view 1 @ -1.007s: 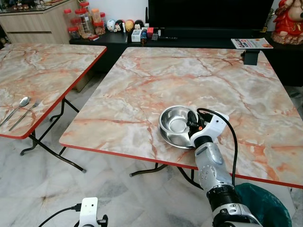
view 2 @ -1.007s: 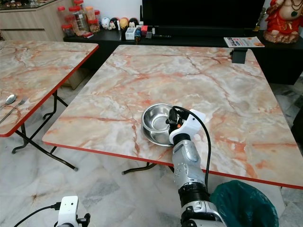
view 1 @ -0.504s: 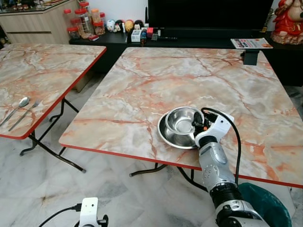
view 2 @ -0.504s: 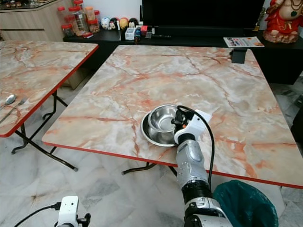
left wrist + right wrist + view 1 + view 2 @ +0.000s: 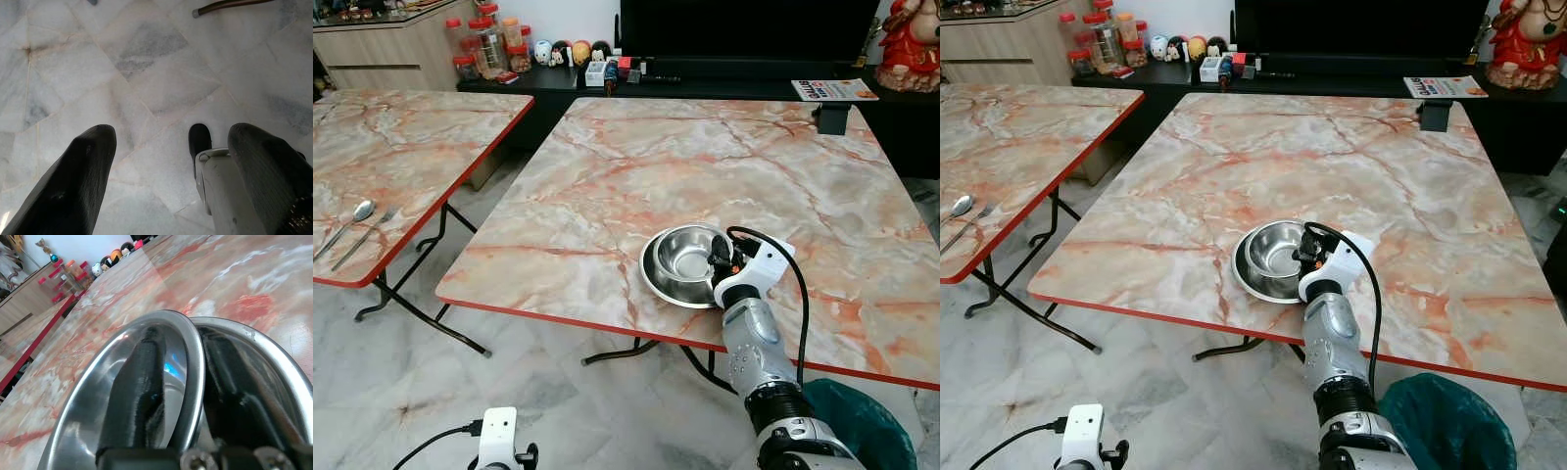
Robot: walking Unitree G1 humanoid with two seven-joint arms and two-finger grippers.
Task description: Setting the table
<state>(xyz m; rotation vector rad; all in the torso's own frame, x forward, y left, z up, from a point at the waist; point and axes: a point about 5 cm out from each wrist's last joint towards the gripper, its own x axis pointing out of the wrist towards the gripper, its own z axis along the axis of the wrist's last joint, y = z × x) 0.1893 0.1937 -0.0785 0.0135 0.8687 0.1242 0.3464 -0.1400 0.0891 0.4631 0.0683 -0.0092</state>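
A shiny steel bowl [image 5: 688, 258] sits inside a wider steel plate [image 5: 654, 279] near the front edge of the marble table [image 5: 705, 166]. My right gripper [image 5: 719, 260] is shut on the bowl's right rim [image 5: 195, 357]. One black finger [image 5: 139, 382] is inside the bowl and the other [image 5: 230, 391] is outside, over the plate [image 5: 276, 364]. A spoon [image 5: 354, 217] and a fork [image 5: 370, 235] lie on the left table [image 5: 421, 147]. My left gripper [image 5: 171, 171] hangs open above the marble floor.
A small black box [image 5: 829, 117] stands at the table's far right edge. Behind it a dark console holds jars [image 5: 489, 44], figurines and a magazine [image 5: 832, 89]. A green bin [image 5: 867, 426] sits on the floor by my right arm.
The bowl in my right gripper rose and shifted toward the plate's far right side, then came down a little. The left arm has not moved.
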